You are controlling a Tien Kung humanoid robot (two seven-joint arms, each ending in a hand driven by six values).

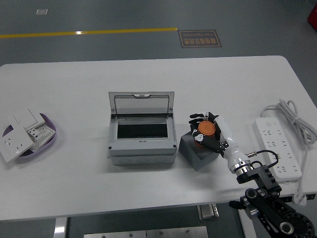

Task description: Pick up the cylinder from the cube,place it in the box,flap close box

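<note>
Grey floor with a yellow line runs behind the white worktop (pixel 148 74), which fills most of the head view. Toward the right of the worktop's middle sits a grey cube (pixel 195 150), and on top of it stands the orange cylinder (pixel 205 131), short and squat with a flat top face. The right hand (pixel 210 133) reaches in from the near right corner with its fingers curled around the cylinder; the fingers (pixel 198 118) wrap its far side and others close on the side toward the wrist. Whether it is already lifted clear of the cube cannot be told, though it looks seated there or barely above it.

The cylinder looks like a rigid plastic piece, light for its size and probably smooth, so it may slip or roll if pinched loosely. Its curved wall, held from opposite sides, seems the sensible place to grip, keeping the flat ends level.

Just left of the cube is the grey box (pixel 142 144), with its hinged lid (pixel 141 103) standing open toward the far edge and a dark opening showing inside. The opening looks shallow, so the cylinder likely needs lowering rather than dropping.

At the left edge lies a purple dish (pixel 52 140) of white wall switches (pixel 22 131); along the right edge rests a white power strip (pixel 277 146) with its cable. No left arm is visible.
</note>
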